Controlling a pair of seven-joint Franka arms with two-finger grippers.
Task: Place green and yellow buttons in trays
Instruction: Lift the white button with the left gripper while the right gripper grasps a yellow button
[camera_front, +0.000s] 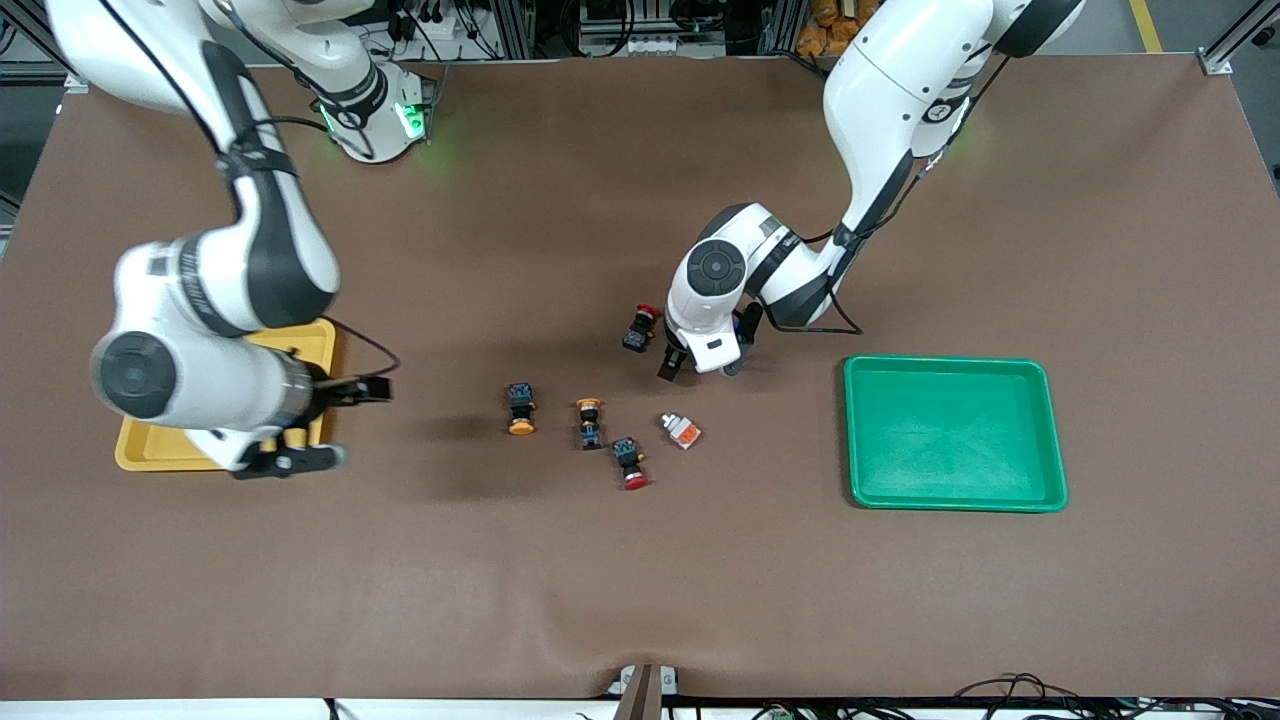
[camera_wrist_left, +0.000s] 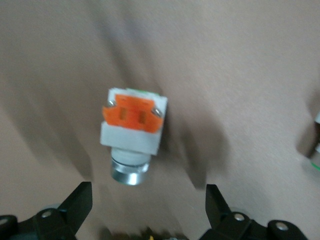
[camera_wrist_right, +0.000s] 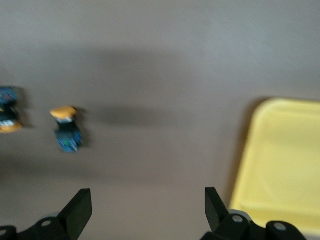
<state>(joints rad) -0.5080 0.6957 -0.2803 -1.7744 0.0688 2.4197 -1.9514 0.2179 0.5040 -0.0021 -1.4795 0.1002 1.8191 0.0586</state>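
Two yellow-capped black buttons (camera_front: 520, 409) (camera_front: 589, 421) lie side by side mid-table; the right wrist view shows one (camera_wrist_right: 66, 129) fully and the other (camera_wrist_right: 9, 116) at its edge. A white-grey block with an orange patch (camera_front: 681, 431) lies nearer the green tray (camera_front: 955, 432), which is empty. My left gripper (camera_front: 700, 372) hangs open just above the table by this block (camera_wrist_left: 132, 132), whose metal cap points at the open fingers (camera_wrist_left: 148, 210) without touching them. My right gripper (camera_front: 330, 425) is open and empty (camera_wrist_right: 148, 210) beside the yellow tray (camera_front: 150, 450) (camera_wrist_right: 280, 160).
Two black buttons with red caps lie on the brown mat, one (camera_front: 640, 328) next to the left gripper, one (camera_front: 630, 462) nearer the front camera. A pale object (camera_wrist_left: 315, 150) is cut off at the left wrist view's edge. The right arm covers much of the yellow tray.
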